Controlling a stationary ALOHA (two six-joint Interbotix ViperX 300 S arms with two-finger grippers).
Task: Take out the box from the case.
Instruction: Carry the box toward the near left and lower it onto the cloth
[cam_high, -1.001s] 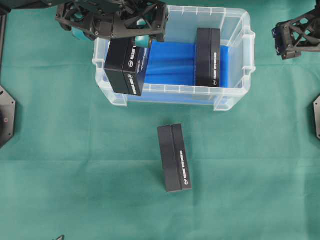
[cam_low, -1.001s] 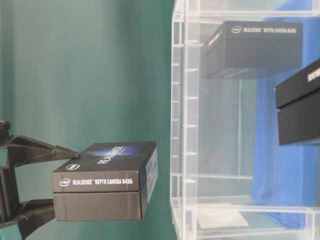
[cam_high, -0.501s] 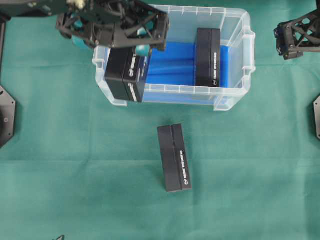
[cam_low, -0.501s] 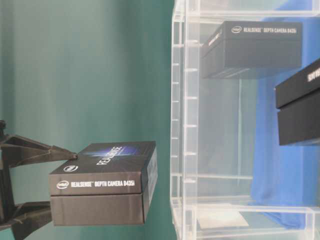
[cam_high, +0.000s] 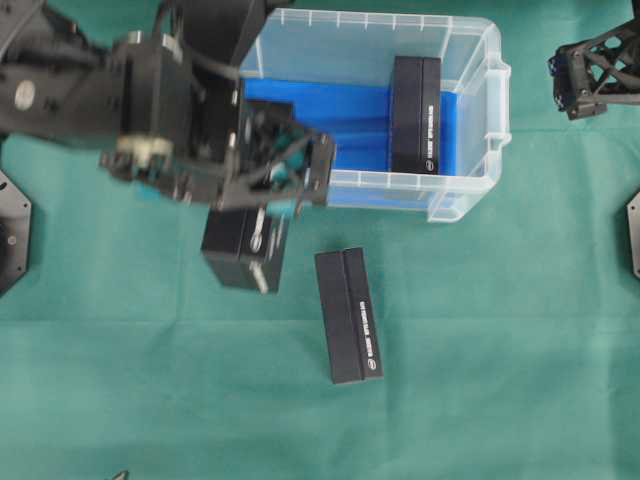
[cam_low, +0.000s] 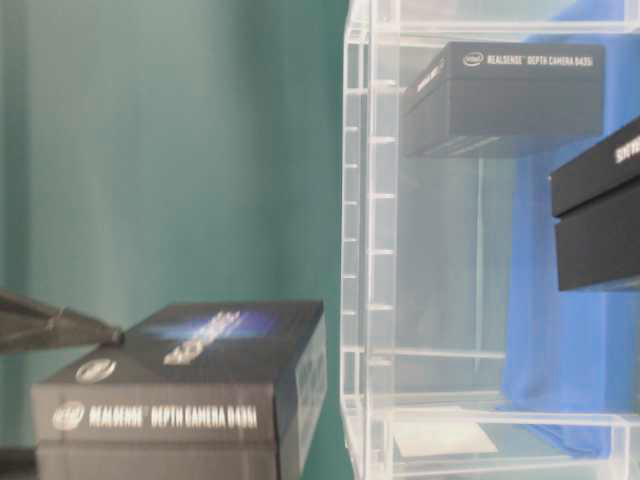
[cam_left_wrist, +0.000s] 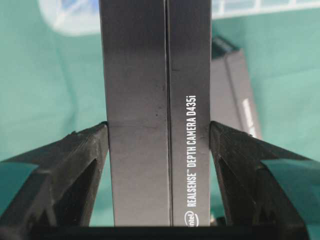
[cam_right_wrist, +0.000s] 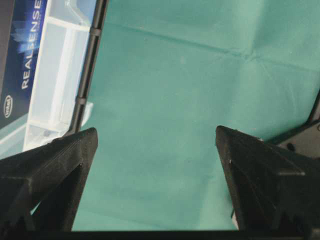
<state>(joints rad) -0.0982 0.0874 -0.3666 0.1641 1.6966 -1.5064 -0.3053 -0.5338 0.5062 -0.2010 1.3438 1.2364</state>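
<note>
The case (cam_high: 497, 100) of clear plastic with a blue floor stands at the back of the green cloth. One black box (cam_high: 415, 113) stands inside it at the right. My left gripper (cam_high: 268, 212) is shut on a second black box (cam_high: 243, 252), with a finger pressed on each broad side (cam_left_wrist: 159, 131). This held box hangs outside the case, in front of its left front corner, over the cloth. Off to the far right, beyond the case, my right gripper (cam_high: 592, 70) is open and its fingers (cam_right_wrist: 60, 155) have only cloth between them.
A third black box (cam_high: 349, 315) lies on the cloth in front of the case, just right of the held box. The left arm's body (cam_high: 90, 100) covers the case's left end. Black mounts sit at the left (cam_high: 10, 230) and right (cam_high: 634, 230) edges.
The left gripper has carried its box from above the case's left end forward over the front wall, out above the cloth. The right gripper has stayed put.
</note>
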